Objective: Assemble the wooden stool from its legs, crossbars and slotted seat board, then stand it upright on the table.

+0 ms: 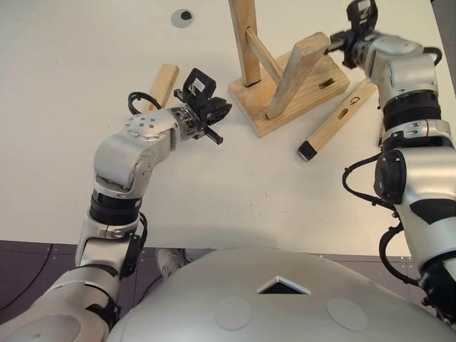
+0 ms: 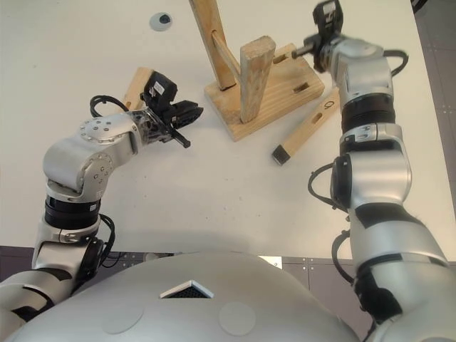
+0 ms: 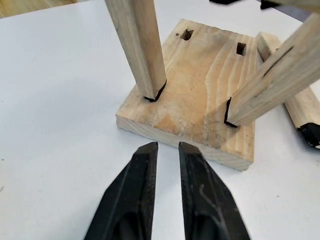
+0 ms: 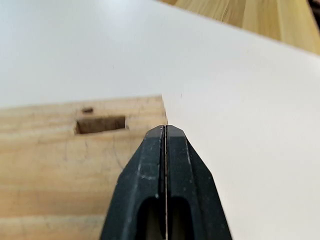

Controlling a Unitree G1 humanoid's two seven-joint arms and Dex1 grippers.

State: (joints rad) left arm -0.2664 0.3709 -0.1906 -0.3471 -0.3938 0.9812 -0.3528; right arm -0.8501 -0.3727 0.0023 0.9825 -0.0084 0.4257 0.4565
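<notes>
The slotted seat board (image 1: 317, 84) lies flat on the white table. Two legs stand in it: one upright (image 1: 244, 39), one tilted (image 1: 298, 71), with a crossbar (image 1: 265, 51) between them. A loose leg (image 1: 336, 120) lies to the board's right, and another wooden piece (image 1: 163, 84) lies to its left. My left gripper (image 3: 167, 147) hovers low just left of the board, its fingers a narrow gap apart and empty. My right gripper (image 1: 330, 44) is shut with nothing in it, its tip over the board's far right corner. An empty slot (image 4: 100, 124) in the board shows beneath it.
A small grey disc (image 1: 182, 17) sits at the far left of the table. The table's near half in front of the board is bare white surface. The table's right edge runs close behind my right arm.
</notes>
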